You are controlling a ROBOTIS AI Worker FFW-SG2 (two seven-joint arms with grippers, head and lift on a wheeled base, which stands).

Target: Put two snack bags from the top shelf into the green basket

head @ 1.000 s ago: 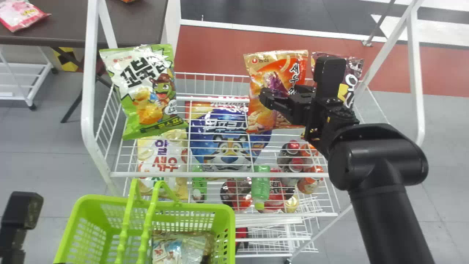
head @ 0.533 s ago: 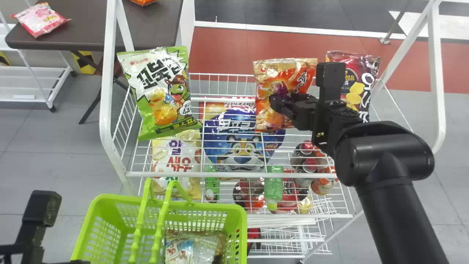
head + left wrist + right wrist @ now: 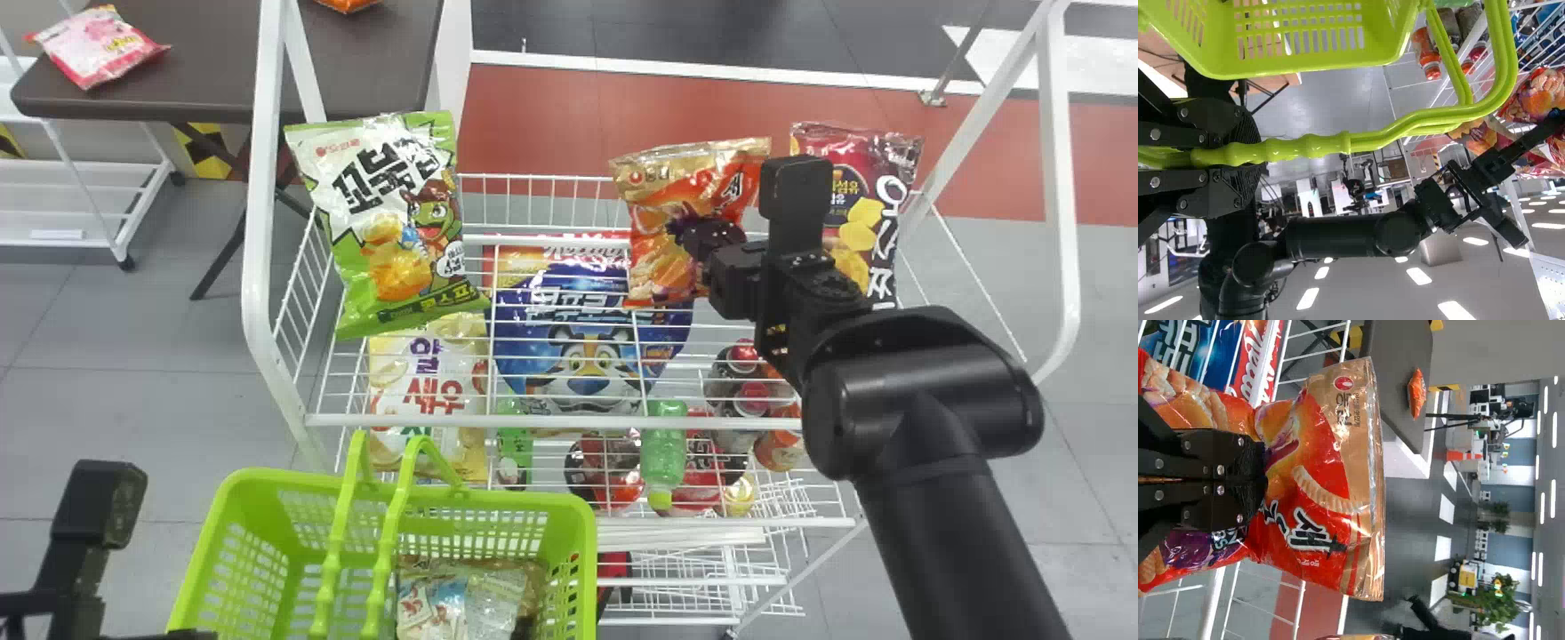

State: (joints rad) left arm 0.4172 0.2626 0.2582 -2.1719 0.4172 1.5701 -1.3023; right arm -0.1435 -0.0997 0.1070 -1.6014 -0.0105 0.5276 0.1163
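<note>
My right gripper (image 3: 702, 238) is shut on the orange snack bag (image 3: 653, 253) above the top shelf; the bag is creased around the pinch. In the right wrist view, the right gripper (image 3: 1261, 477) clamps the middle of the orange bag (image 3: 1325, 480). A green snack bag (image 3: 382, 240) stands at the shelf's left side, a dark red one (image 3: 858, 191) at its right. My left gripper (image 3: 98, 507) is at the lower left, beside the green basket (image 3: 582, 551). In the left wrist view, the left gripper (image 3: 1225, 157) is shut on the basket handles (image 3: 1311, 145).
The white wire rack (image 3: 551, 422) has upright posts on both sides. Below the top shelf are a blue bag (image 3: 578, 329), a green bottle (image 3: 665, 444) and several other goods. Packets (image 3: 471, 596) lie inside the basket. A dark table (image 3: 213, 62) stands at the back left.
The right gripper has closed on the orange bag, which is now crumpled and pulled slightly toward the left. The head view has shifted, moving the whole scene rightward in it.
</note>
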